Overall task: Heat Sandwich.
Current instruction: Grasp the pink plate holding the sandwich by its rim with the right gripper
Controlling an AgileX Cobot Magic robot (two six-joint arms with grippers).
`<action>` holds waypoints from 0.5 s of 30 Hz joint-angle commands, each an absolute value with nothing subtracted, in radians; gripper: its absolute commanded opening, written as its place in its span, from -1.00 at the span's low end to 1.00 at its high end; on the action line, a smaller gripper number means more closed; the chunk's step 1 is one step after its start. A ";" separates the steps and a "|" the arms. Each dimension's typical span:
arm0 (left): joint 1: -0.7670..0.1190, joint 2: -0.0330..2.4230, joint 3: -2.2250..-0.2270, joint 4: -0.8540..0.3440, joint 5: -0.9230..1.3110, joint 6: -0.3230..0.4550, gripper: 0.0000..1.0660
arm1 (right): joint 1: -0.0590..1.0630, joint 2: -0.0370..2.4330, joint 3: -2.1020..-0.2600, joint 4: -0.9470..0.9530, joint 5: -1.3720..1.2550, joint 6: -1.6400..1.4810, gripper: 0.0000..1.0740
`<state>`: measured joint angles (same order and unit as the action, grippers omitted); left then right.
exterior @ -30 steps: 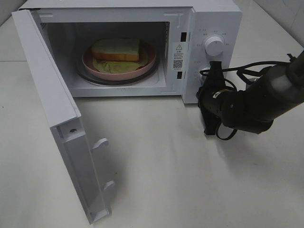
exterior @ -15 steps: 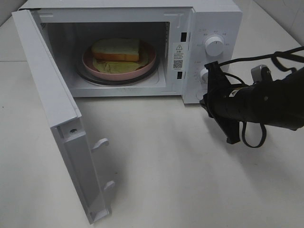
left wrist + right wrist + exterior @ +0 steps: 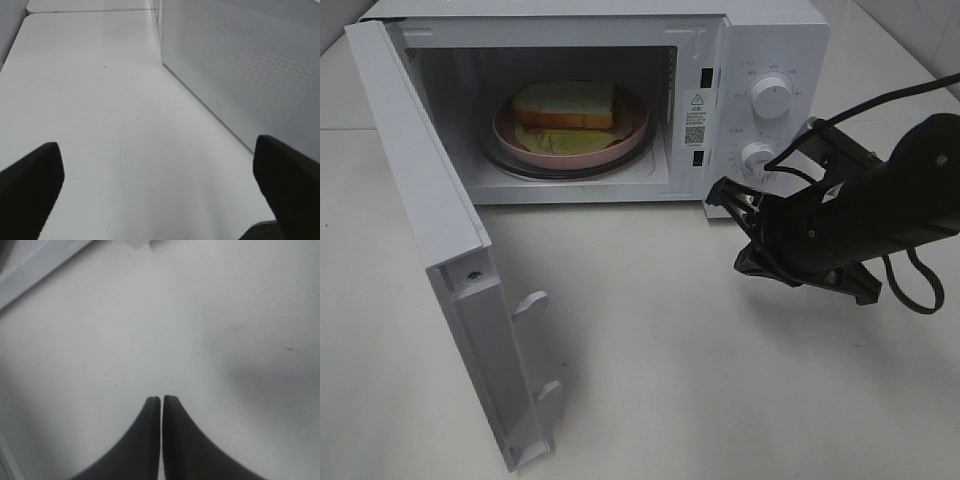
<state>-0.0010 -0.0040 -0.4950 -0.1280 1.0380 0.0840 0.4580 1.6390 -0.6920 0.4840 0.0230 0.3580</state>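
Looking into the microwave (image 3: 775, 30) from the high camera, I see the loading part of the job as done. The sandwich (image 3: 565, 103) lies inside the cavity on the pink plate (image 3: 632, 132), and the plate sits on the glass turntable (image 3: 515, 163).

The door (image 3: 430, 220) stands swung wide on its hinge side, its free edge far out over the counter (image 3: 670, 350). No heating can start like this. What remains, as I judge it, is to push the door shut and then set the controls on the front panel, where an upper dial (image 3: 772, 97) and a lower dial (image 3: 758, 155) sit one above the other.

My right hand (image 3: 161, 401) holds nothing. Its wrist camera shows the two fingers pressed together with only a hairline slit between them, over bare counter. From above, it hangs just in front of the lower right corner of the microwave, below the lower dial and not touching it.

My left hand (image 3: 156, 165) is spread wide and empty. Its camera shows the perforated face of the door close beside it, so I take it to be outside the door and well placed to swing it closed. It does not appear in the high view.
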 commanded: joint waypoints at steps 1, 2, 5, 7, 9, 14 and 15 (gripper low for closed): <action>0.001 -0.033 -0.492 -0.132 1.036 0.077 0.83 | 0.457 1.607 -0.717 0.449 0.125 0.236 -0.90; 0.001 -0.033 -0.492 -0.132 1.036 0.077 0.83 | 0.457 1.597 -0.728 0.439 0.159 0.203 -0.90; 0.001 -0.033 -0.492 -0.132 1.036 0.077 0.83 | 0.457 1.567 -0.779 0.369 0.310 0.149 -0.89; 0.001 -0.033 -0.492 -0.132 1.036 0.077 0.83 | 0.457 1.563 -0.790 0.350 0.340 0.147 -0.88; 0.001 -0.033 -0.492 -0.132 1.036 0.077 0.83 | 0.457 1.556 -0.830 0.289 0.448 0.139 -0.88; 0.001 -0.033 -0.492 -0.132 1.036 0.077 0.83 | 0.457 1.554 -0.874 0.191 0.631 0.057 -0.85; 0.001 -0.033 -0.492 -0.132 1.036 0.077 0.83 | 0.457 1.554 -0.884 0.173 0.666 0.030 -0.85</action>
